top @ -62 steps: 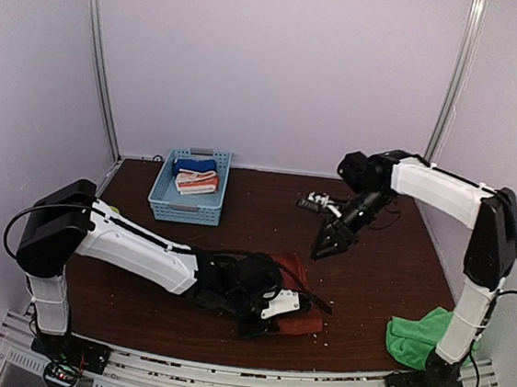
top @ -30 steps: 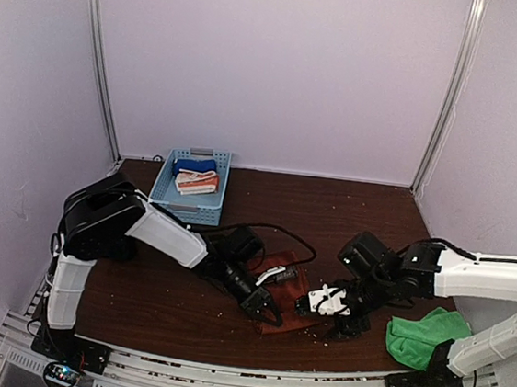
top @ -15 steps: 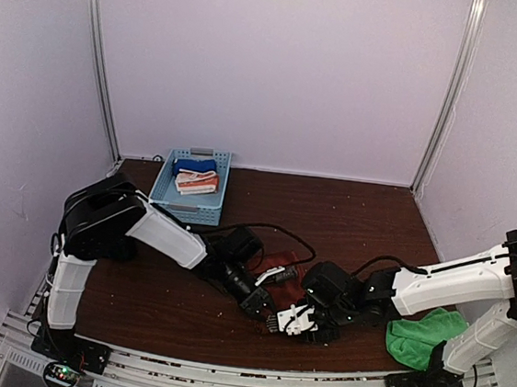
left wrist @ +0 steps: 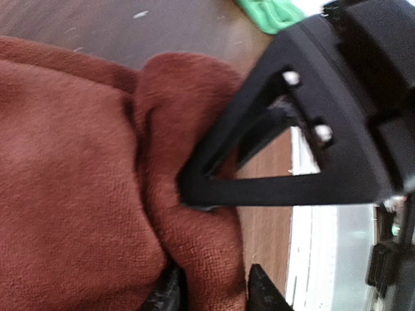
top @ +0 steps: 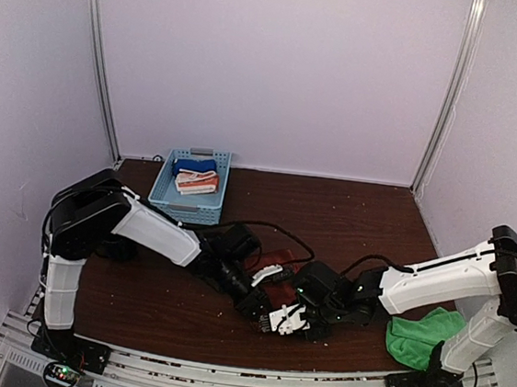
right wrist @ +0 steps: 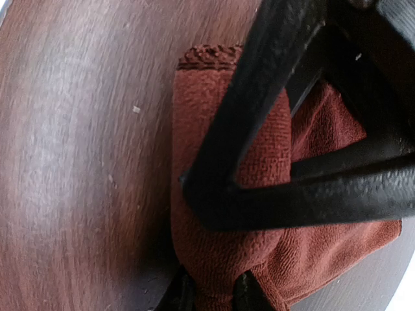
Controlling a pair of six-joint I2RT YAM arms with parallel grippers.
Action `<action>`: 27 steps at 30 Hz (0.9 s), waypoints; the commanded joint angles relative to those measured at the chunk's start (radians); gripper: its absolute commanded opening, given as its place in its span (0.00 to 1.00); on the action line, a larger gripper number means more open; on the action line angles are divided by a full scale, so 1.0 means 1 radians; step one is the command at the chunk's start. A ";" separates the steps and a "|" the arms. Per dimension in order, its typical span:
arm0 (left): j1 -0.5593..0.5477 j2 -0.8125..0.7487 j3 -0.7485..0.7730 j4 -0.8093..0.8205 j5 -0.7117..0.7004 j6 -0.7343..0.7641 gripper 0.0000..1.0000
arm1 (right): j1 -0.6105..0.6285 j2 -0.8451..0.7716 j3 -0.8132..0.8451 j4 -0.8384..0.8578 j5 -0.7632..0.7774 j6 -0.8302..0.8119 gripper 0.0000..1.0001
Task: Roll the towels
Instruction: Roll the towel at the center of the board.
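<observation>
Rust towel (left wrist: pixel 78 162) bunched at 6 o'clock on the desk (top: pixel 348 221). My right hand (right wrist: pixel 214 295), in from 3 o'clock, is clamped on a fold. My left hand (left wrist: pixel 217 295), from 9, straddles another, grip unclear.

shows left gripper (top: pixel 258 303) and right gripper (top: pixel 280 321) nose to nose over a crumpled rust-brown cloth towel (top: pixel 281 259) near the front edge of the dark brown table (top: pixel 348 221). has a bright green cloth towel (top: pixel 415 335) bunched beside the right arm's base, well apart.
</observation>
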 commanded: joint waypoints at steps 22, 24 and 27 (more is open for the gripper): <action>-0.196 -0.802 -0.231 -0.276 -1.135 0.214 0.50 | -0.243 0.590 0.733 -0.987 -0.661 -0.086 0.08; -0.252 -0.831 -0.242 -0.255 -1.148 0.241 0.53 | -0.277 0.667 0.801 -1.045 -0.704 -0.113 0.08; -0.308 -0.788 -0.239 -0.256 -1.103 0.270 0.57 | -0.308 0.746 0.856 -1.090 -0.734 -0.119 0.07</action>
